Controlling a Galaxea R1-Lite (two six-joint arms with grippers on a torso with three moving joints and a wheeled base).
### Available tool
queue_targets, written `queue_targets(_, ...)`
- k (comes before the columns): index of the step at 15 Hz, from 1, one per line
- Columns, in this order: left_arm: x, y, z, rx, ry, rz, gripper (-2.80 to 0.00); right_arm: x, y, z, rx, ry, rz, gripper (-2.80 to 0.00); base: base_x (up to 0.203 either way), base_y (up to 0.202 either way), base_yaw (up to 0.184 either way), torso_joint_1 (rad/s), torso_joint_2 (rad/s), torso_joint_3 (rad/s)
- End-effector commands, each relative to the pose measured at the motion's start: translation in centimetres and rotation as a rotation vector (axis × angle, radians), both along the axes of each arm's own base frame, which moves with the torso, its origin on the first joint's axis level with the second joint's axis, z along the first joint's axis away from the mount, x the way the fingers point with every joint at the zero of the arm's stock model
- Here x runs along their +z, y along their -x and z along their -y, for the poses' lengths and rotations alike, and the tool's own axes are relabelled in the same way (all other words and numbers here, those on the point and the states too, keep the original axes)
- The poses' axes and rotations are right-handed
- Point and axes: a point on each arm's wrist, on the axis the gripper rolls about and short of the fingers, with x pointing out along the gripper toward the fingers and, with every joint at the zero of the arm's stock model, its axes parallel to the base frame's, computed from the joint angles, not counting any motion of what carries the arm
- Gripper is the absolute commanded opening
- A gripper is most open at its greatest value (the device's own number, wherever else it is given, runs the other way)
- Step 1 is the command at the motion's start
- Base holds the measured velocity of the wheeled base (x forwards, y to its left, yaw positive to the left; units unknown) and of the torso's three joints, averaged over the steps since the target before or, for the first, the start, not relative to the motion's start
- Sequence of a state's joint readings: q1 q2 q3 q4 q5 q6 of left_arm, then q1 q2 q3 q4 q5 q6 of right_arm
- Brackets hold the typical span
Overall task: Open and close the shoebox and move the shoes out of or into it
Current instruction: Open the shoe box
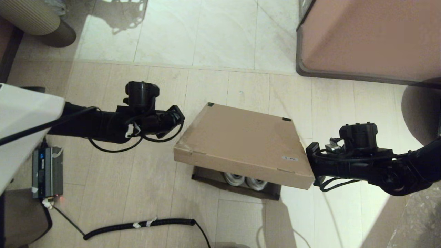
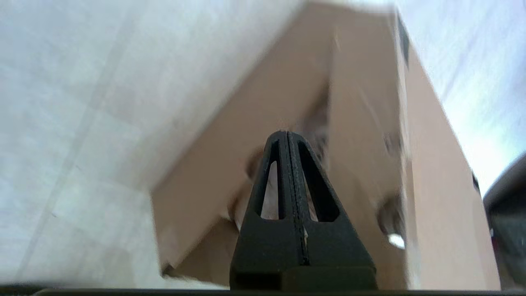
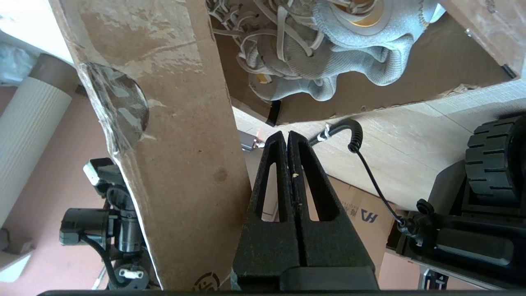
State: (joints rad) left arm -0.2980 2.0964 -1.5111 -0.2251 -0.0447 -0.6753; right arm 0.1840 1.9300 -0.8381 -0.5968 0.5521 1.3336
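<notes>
Cardboard lid half-raised, shoes inside

The shoebox (image 1: 241,144) sits mid-frame on the floor, long axis running upper left to lower right; shoes (image 1: 245,181) point toward the top edge. Left hand (image 1: 174,117) and right hand (image 1: 311,155), both pinched shut and empty, flank the lid; next, probably swing it.

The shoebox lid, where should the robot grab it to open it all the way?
Probably the lid's near front edge, above the shoes, coming from the robot's side. That edge is already lifted off the shoebox and hangs free, while the far edge with the dark tape looks like the hinge. Both end effectors, left and right, are shut beside the lid's ends and would need to open first.
</notes>
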Motion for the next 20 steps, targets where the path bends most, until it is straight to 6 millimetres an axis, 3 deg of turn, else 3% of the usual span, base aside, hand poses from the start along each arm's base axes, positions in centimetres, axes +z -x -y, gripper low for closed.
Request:
queue_targets(1,0.6,-0.4,-1.3,0.035,0.009,0.019,-2.80,0.1,0.0,0.0,-0.002,-0.007,-0.001,-2.80,0.000,0.000,0.000,0.000,0.00,0.000)
queue_targets(5,-0.1,-0.7,-2.9,0.122,-0.027,-0.036,-2.80,1.6,-0.5,0.3,-0.049,-0.081,-0.006,-2.80,0.000,0.000,0.000,0.000,0.00,0.000)
queue_targets(9,-0.3,-0.6,-2.9,0.150,0.016,-0.083,-2.80,3.7,-0.8,0.5,-0.099,-0.182,-0.016,-2.80,0.000,0.000,0.000,0.000,0.00,0.000)
queue_targets(12,-0.5,-0.7,-2.5,0.140,0.014,-0.089,-2.80,6.1,-1.5,1.8,-0.174,-0.295,-0.023,-2.80,0.000,0.000,0.000,0.000,0.00,0.000)
queue_targets(17,-0.7,-0.5,-1.4,0.111,0.013,-0.093,-2.80,9.3,-3.8,3.2,-0.244,-0.441,0.001,-2.80,0.000,0.000,0.000,0.000,0.00,0.000)
queue_targets(20,-0.6,-0.3,-0.7,0.095,0.013,-0.092,-2.80,9.3,-6.5,3.2,-0.253,-0.458,0.028,-2.80,0.000,0.000,0.000,0.000,0.00,0.000)
